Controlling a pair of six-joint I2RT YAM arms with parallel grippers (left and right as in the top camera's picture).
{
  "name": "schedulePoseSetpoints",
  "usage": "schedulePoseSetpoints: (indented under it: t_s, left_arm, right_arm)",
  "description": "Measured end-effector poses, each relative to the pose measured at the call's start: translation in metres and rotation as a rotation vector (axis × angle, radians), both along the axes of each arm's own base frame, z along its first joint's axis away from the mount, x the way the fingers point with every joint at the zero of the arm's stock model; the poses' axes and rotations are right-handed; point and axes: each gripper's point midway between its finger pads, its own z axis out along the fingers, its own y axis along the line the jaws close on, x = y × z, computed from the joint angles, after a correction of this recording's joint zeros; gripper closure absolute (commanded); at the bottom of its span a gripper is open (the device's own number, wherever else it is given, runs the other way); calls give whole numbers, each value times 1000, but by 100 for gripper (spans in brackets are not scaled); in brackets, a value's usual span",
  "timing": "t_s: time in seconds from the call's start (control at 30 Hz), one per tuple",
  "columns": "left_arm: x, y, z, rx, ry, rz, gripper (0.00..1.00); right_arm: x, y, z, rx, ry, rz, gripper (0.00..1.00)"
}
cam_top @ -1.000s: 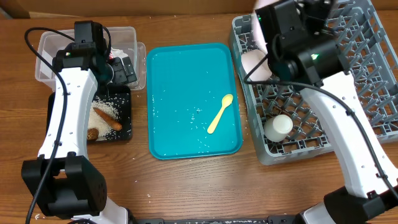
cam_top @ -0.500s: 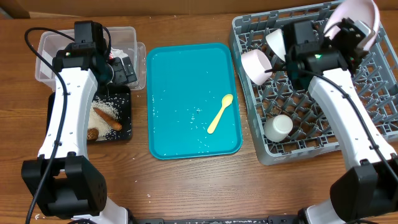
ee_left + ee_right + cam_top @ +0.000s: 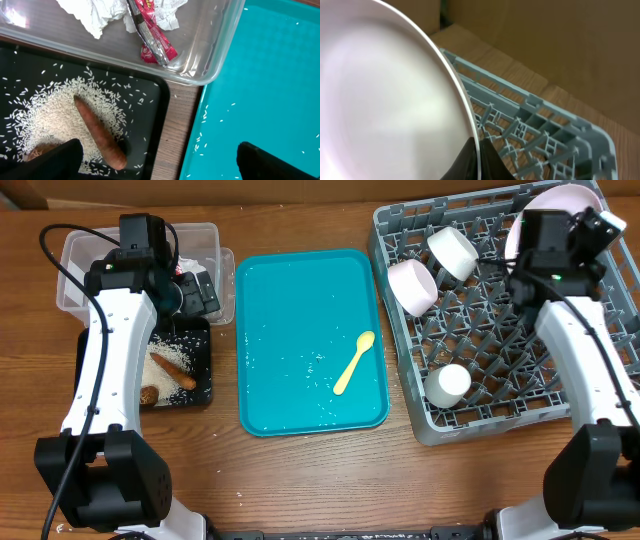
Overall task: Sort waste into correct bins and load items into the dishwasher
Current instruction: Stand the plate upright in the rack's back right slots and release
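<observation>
The brown wooden surface [image 3: 300,480] carries a large teal rectangular serving tray [image 3: 290,310] at its middle, and everything else is placed from it. On the teal tray's near right part lies a pale yellow plastic spoon [image 3: 353,363], slanted, with a few stray white grains around it.

Just left of the teal tray's near half sits a shallow black rectangular tray [image 3: 206,370]. It holds a heap of white rice grains [image 3: 55,115], a small orange-brown stick [image 3: 100,135] lying across the heap, and a brown food chunk [image 3: 149,394] at the heap's near edge.

Right of the teal tray stands a large square grey plastic dish rack [image 3: 600,370]. A small white cup [image 3: 447,385] is in its near left part. Farther back, one white bowl [image 3: 412,285] is tipped on its side, with a second white bowl [image 3: 453,252] just behind it.

Left of the teal tray's far half, a clear rectangular plastic tub [image 3: 220,45] contains a crumpled white paper napkin [image 3: 100,12] and a red-and-white wrapper [image 3: 152,37]. The left gripper [image 3: 160,165] hovers where the tub, the black tray and the teal tray meet. Its fingers are spread wide and hold nothing (only their dark tips show in the wrist view).

Farthest, over the rack's far right corner, the right gripper [image 3: 479,155] has its fingers pinched on the rim of a pale pink round plate [image 3: 385,110], which stands on edge. Whether the plate's lower edge sits between the pegs cannot be told.
</observation>
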Motion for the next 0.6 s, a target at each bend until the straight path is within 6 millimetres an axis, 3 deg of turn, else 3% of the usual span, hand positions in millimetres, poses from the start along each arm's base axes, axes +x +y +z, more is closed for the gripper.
schedulePoseSetpoints:
  t_s: [0.27,0.47,0.6]
  left_arm:
    - [0,0,0,0,0,0,0]
    - [0,0,0,0,0,0,0]
    - [0,0,0,0,0,0,0]
  right_arm:
    - [10,-20,-14,20,162,219,96]
    - [24,-18,-14,-25,182,298,96]
    - [29,-19,-30,-32,231,314,96]
